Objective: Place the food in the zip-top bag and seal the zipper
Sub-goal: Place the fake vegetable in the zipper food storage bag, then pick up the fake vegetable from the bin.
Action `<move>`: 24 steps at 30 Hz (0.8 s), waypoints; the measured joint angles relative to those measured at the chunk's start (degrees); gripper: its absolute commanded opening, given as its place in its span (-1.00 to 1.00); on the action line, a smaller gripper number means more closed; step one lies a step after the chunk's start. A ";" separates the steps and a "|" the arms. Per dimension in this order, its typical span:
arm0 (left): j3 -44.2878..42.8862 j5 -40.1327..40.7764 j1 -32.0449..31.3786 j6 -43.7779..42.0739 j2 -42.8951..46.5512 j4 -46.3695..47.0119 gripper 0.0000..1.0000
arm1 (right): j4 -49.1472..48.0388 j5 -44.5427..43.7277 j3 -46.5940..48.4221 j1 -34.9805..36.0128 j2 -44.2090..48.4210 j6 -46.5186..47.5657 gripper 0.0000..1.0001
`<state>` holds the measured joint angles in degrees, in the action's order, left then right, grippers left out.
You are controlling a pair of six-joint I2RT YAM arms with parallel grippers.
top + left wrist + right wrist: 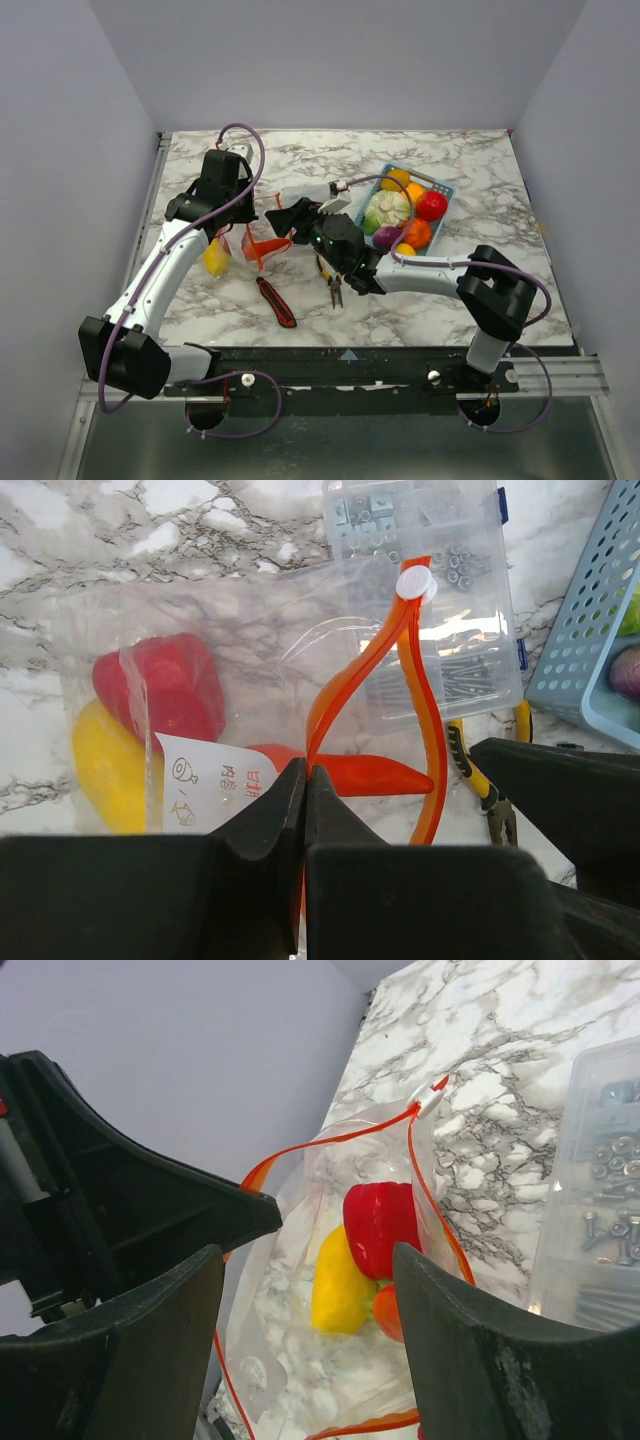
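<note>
Right wrist view: the right gripper stands open just over the mouth of the bag, with the red pepper and yellow piece inside. The left gripper is pinched shut on the zipper. More food sits in the basket, nearer the right arm.

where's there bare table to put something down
The marble table is bare to the right of the light blue basket, out to the table's right edge, and in a strip along the far edge. The middle is crowded: the zip-top bag, compartment box, pliers and utility knife lie close together.
</note>
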<state>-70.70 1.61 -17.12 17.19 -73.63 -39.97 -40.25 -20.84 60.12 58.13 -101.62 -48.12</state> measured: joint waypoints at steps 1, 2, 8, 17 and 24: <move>0.00 0.00 0.00 0.00 0.00 0.00 -1.00 | 0.98 -0.31 0.00 0.00 0.72 0.31 0.41; 0.00 0.00 0.00 0.00 0.00 0.00 -1.00 | 2.08 -0.63 0.02 0.00 1.53 0.70 0.41; 0.02 0.00 0.00 0.00 0.00 0.00 -1.00 | 12.50 -4.94 3.89 0.00 6.29 5.11 0.43; 0.13 0.02 0.00 -0.02 0.44 0.02 -1.00 | 28.72 -20.90 4.37 -0.79 13.73 10.86 0.55; 0.13 0.00 0.00 0.00 0.44 0.02 -1.00 | 45.31 -28.33 3.98 -5.99 15.32 7.76 0.92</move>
<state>-70.57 1.61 -17.12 17.19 -73.19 -39.94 5.06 -49.17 64.10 52.14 -86.30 -40.36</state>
